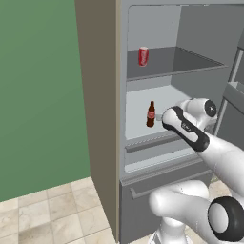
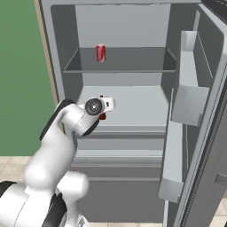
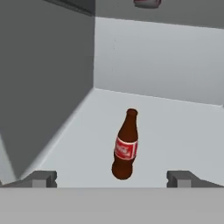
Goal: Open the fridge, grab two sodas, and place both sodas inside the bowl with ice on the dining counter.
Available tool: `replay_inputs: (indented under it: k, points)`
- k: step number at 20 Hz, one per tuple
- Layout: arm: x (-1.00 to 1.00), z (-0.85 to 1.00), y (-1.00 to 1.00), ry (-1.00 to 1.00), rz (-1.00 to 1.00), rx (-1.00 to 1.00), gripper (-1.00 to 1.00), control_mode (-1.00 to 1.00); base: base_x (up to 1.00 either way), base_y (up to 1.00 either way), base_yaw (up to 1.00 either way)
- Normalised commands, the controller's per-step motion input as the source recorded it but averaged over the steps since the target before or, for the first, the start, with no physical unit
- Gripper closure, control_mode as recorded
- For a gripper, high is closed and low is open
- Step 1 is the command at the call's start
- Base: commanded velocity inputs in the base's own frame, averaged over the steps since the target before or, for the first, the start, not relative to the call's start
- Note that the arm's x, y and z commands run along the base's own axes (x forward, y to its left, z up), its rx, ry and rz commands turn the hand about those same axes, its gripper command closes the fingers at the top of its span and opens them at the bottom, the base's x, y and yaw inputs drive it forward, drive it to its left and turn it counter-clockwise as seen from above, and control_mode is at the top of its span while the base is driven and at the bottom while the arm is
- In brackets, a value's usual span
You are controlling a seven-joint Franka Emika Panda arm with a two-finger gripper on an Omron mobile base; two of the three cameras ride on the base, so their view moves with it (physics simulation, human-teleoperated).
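The gripper (image 3: 111,179), spread wide and empty, faces the upright cola bottle (image 3: 124,146) on the open fridge's (image 2: 133,111) lower shelf.

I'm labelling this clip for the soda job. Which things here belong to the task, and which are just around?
Part of the job:
- fridge, door open
- red can on the upper shelf
- cola bottle upright on the lower shelf
- claw, open, apart from the bottle

Just around:
- green wall
- tiled floor
- door bins
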Motion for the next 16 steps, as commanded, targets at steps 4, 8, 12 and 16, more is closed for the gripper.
replay_inputs:
  k: [4, 8, 12, 16]
  points:
    - [0.21, 0.00, 0.00, 0.00, 0.01, 0.06, -1.00, -1.00, 0.00, 0.00, 0.00]
    - [0.16, 0.00, -0.09, 0.00, 0.02, 0.06, -1.00, -1.00, 0.00, 0.00, 0.00]
    - [0.19, 0.00, -0.10, 0.00, 0.01, 0.03, -1.00, -1.00, 0.00, 0.00, 0.00]
    - [0.22, -0.05, -0.07, 0.00, 0.01, 0.00, -1.00, -1.00, 0.00, 0.00, 0.00]
